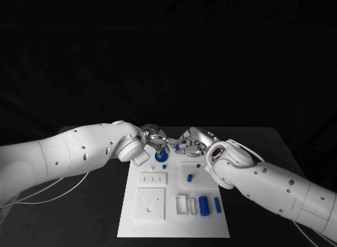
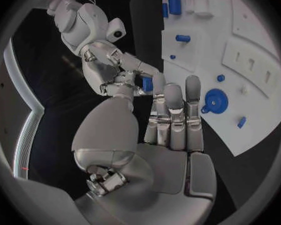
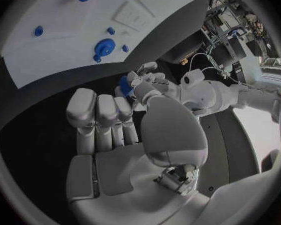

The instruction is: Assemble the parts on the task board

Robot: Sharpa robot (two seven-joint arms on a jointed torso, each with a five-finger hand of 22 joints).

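Blue part (image 2: pixel 147 84), pinched by the right hand (image 1: pixel 189 144) at the task board's (image 1: pixel 161 221) twelve o'clock edge, could drop mid-handover.

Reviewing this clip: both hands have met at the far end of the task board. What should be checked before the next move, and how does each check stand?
1. Small blue part in hand: ok. The right hand pinches it by the far end of the task board.
2. Left hand holding the part too: cannot tell. Its fingers reach the part, but contact is unclear.
3. Blue gear on the board: ok. It lies just below the hands; whether it is fully seated, cannot tell.
4. Spot for the held part: cannot tell. The hands cover that end in the head view.
5. Blue pegs nearer the robot: ok, untouched by either hand.
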